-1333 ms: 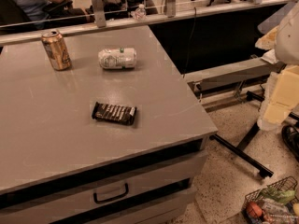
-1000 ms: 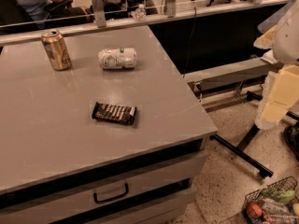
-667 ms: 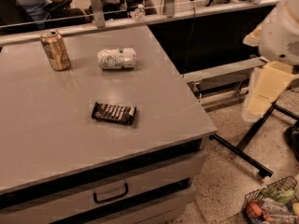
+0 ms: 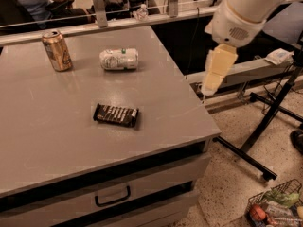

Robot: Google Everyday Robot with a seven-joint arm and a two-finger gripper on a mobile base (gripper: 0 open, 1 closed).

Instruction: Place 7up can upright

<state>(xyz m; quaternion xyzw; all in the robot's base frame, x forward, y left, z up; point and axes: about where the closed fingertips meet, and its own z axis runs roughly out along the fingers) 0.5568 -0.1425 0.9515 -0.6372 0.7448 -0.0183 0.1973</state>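
Observation:
The 7up can, pale whitish-silver with faint green marks, lies on its side on the far part of the grey table. My gripper, cream-coloured and hanging from the white arm, is in the air beyond the table's right edge. It is to the right of the can, well apart from it, and holds nothing that I can see.
A gold can stands upright at the far left. A dark snack bar lies mid-table. A drawer handle shows below. A black stand and a basket are on the floor to the right. A rail and a person are behind.
My arm and gripper have moved left from the right edge of the view toward the table's right side. The cans and the bar have not moved.

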